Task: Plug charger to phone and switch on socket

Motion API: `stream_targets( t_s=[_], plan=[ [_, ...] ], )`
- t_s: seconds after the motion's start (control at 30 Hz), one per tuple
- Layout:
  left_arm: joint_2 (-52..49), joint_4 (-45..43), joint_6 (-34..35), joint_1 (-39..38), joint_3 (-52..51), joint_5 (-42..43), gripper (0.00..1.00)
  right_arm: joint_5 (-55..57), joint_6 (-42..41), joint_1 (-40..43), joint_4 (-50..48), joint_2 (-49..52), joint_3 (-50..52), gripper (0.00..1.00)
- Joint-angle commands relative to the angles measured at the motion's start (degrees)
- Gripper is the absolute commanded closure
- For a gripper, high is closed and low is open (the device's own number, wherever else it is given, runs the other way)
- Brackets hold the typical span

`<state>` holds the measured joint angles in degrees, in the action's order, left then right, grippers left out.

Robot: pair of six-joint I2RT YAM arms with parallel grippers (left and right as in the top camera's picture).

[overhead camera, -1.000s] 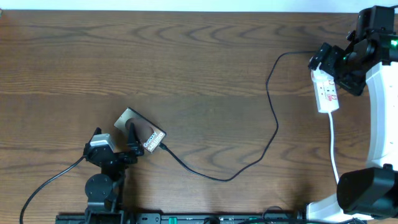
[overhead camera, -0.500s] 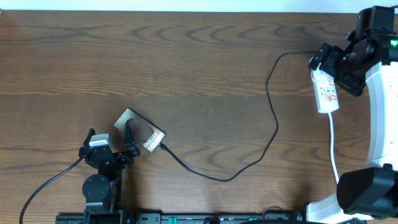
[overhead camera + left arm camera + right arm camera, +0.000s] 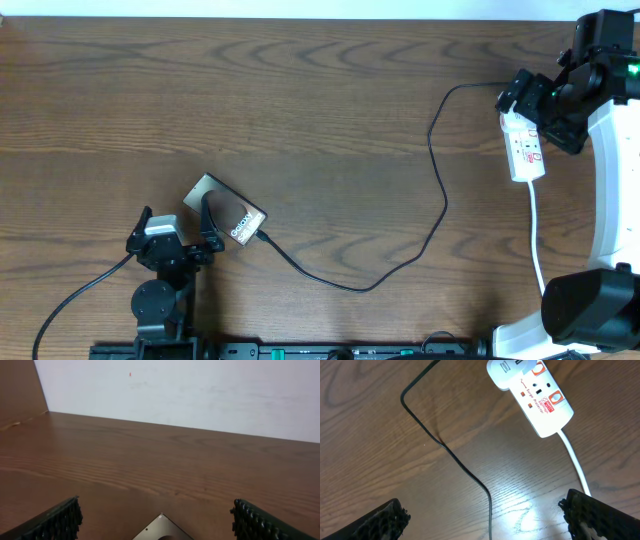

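The phone (image 3: 226,211) lies flat on the table at the lower left, its lettered end to the right. One corner shows in the left wrist view (image 3: 162,530). The charger cable (image 3: 440,200) runs from the phone's right end, where its plug tip (image 3: 262,237) sits against the phone, up to the socket (image 3: 524,147) at the far right. The socket, white with red marks, also shows in the right wrist view (image 3: 532,392), as does the cable (image 3: 465,467). My left gripper (image 3: 175,232) is open just left of and below the phone. My right gripper (image 3: 545,105) is open above the socket.
The socket's white cord (image 3: 536,235) runs down toward the right arm's base (image 3: 585,305). The left arm's own black cable (image 3: 80,290) trails to the lower left. A pale wall (image 3: 200,390) stands beyond the table's far edge.
My left gripper has hardly moved. The phone, cable, socket and right arm have not moved.
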<state>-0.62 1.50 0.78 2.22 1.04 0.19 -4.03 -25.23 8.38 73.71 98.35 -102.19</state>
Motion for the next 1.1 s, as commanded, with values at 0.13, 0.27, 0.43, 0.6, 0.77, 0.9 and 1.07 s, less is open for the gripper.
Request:
stream_targets(
  t_s=[0.13, 0.27, 0.43, 0.6, 0.77, 0.9, 1.07],
  plan=[
    [0.5, 2.7, -2.7, 0.3, -0.8, 2.6, 0.06, 0.5, -0.7, -0.2, 0.0, -0.9, -0.1, 0.01],
    [0.5, 2.7, -2.2, 0.3, -0.8, 2.4, 0.06, 0.5, -0.7, -0.2, 0.0, -0.9, -0.1, 0.01],
    [0.4, 2.5, -0.7, 0.3, -0.8, 2.3, 0.06, 0.5, -0.7, -0.2, 0.0, -0.9, -0.1, 0.01],
    [0.4, 2.5, -0.7, 0.3, -0.8, 2.3, 0.06, 0.5, -0.7, -0.2, 0.0, -0.9, -0.1, 0.01],
    [0.4, 2.5, -0.7, 0.3, -0.8, 2.3, 0.06, 0.5, -0.7, -0.2, 0.0, -0.9, -0.1, 0.01],
    [0.4, 2.5, -0.7, 0.3, -0.8, 2.3, 0.06, 0.5, -0.7, -0.2, 0.0, -0.9, -0.1, 0.01],
    [0.4, 2.5, -0.7, 0.3, -0.8, 2.3, 0.06, 0.5, -0.7, -0.2, 0.0, -0.9, -0.1, 0.01]
  ],
)
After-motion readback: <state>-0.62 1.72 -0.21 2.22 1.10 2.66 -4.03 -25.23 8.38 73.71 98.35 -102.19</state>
